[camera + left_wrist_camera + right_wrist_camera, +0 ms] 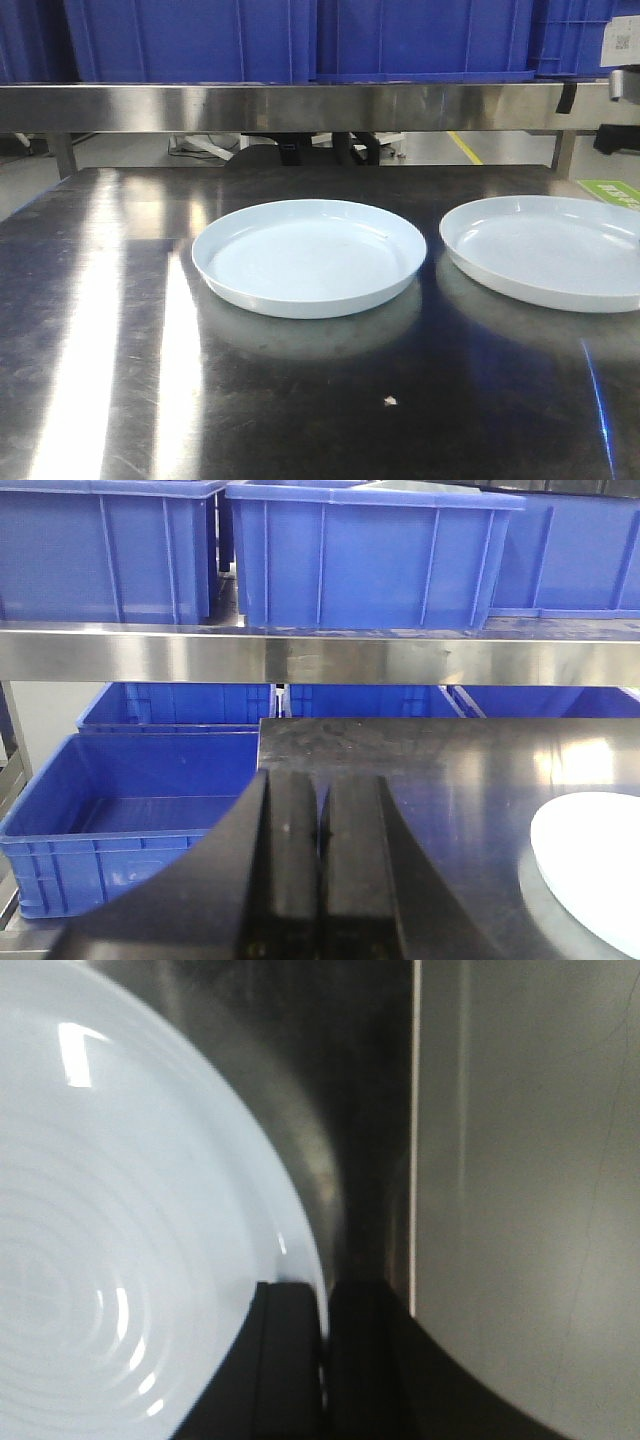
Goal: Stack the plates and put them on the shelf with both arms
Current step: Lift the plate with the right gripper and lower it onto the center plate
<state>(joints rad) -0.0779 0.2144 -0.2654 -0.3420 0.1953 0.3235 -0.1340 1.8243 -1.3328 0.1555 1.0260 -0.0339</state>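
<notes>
Two plates: both lie right way up on the desk (100, 350), side by side with a gap between them, not stacked.
Left plate (310, 255): near the middle of the desk; its whole rim shows in the front view.
Right plate (545, 250): off to the right, cut by the frame edge. The right wrist view shows faint rings inside it and the desk's edge just beyond its rim.
Shelf (300, 105): a long steel rail runs across behind the desk, higher than the plates.
Crates (200, 40): blue, standing on the shelf. The left wrist view shows more of them lower down, left of the desk.
Left end effector (320, 880): fingers pressed together with nothing between them. It is raised above the desk's left edge and faces the shelf; the left plate is off to its right, well apart.
Right end effector (325, 1360): fingers drawn together with only a thin slit between them. One finger covers the right plate's inside and the other lies outside its rim, and the rim runs up to the slit. View blurred; cannot tell whether the rim is clamped or merely beneath.
Speck (390, 401): a small pale crumb on the desk in front of the plates.
</notes>
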